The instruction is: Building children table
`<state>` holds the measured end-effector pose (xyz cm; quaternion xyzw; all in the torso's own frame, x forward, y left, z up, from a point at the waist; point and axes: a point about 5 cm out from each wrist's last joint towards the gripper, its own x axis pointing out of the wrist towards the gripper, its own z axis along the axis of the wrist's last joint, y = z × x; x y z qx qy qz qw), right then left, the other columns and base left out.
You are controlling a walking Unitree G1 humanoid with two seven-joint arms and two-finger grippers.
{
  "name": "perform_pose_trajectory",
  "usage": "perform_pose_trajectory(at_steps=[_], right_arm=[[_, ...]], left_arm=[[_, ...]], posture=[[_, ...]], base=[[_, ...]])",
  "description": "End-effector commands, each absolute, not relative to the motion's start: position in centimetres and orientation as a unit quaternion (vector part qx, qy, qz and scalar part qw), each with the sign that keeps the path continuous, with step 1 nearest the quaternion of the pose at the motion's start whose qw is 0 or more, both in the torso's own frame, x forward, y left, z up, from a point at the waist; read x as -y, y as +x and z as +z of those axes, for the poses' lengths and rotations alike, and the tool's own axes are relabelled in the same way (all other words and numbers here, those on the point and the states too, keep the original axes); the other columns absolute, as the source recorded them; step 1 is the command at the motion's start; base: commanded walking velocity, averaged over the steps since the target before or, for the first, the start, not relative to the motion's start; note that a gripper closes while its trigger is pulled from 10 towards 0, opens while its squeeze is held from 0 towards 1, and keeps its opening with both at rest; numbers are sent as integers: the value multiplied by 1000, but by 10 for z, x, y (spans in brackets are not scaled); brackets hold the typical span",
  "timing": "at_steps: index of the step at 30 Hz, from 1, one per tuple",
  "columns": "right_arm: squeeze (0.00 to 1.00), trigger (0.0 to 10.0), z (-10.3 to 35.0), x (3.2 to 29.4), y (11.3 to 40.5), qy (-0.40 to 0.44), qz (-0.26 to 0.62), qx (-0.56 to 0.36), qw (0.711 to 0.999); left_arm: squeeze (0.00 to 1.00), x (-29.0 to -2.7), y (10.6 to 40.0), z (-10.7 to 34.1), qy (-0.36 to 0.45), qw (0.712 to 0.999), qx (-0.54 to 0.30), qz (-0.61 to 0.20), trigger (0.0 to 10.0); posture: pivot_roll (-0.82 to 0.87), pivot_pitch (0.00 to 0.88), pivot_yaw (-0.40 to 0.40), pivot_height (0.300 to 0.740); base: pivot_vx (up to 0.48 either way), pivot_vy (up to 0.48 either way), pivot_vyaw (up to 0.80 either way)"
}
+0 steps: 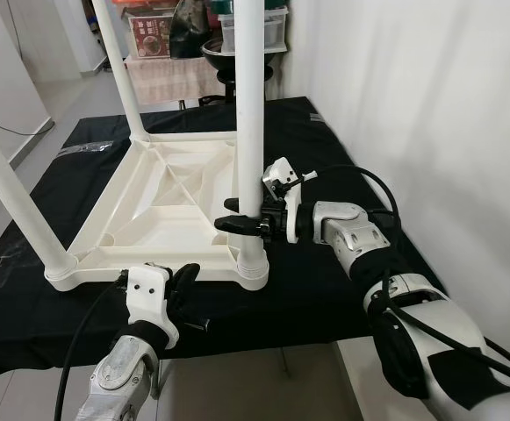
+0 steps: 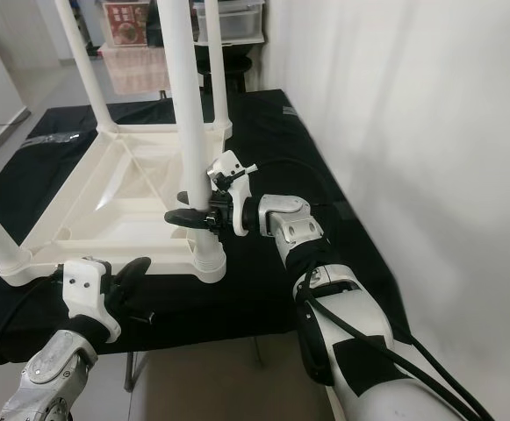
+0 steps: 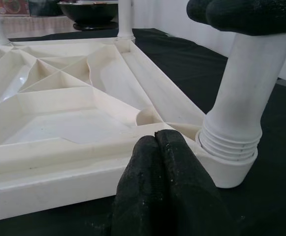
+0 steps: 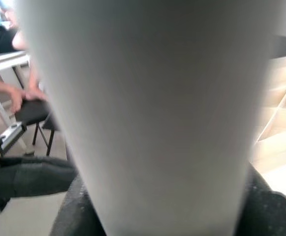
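A white plastic children's tabletop (image 1: pixel 162 206) lies upside down on a black cloth, with white legs standing up from its corners. My right gripper (image 1: pixel 241 221) is shut on the near right leg (image 1: pixel 250 114), a little above its threaded socket (image 1: pixel 253 267). That leg's white surface (image 4: pixel 147 108) sits very close in the right wrist view. My left gripper (image 1: pixel 180 282) is shut, its fingertips (image 3: pixel 160 147) held in the air by the tabletop's near rim (image 3: pixel 59 167), just left of that socket.
The black cloth (image 1: pixel 325 167) covers a low platform whose front edge is near me. A white wall rises on the right. Behind stand a dark bowl (image 1: pixel 224 53) and boxes. A seated person's arm (image 4: pixel 15 91) appears in the right wrist view.
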<state>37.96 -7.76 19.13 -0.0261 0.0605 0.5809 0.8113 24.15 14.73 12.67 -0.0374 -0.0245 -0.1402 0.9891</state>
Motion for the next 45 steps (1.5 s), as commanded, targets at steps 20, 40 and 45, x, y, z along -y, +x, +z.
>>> perform_pose_trajectory(at_steps=[20, 40, 45], right_arm=[[0, 0, 120, 55, 358, -21, 291, -112, 950], [0, 10000, 186, 66, 374, -25, 564, -50, 824], [0, 10000, 191, 65, 374, -20, 600, -59, 798]], left_arm=[[0, -155, 238, 127, -26, 990, 16, -138, 10000], [0, -152, 241, 126, -27, 990, 17, -135, 10000], [0, -152, 241, 126, -28, 990, 17, -135, 10000]], posture=[[-4, 0, 16, 740], [5, 0, 11, 740], [6, 0, 11, 740]], base=[[0, 0, 0], [0, 0, 0], [0, 0, 0]])
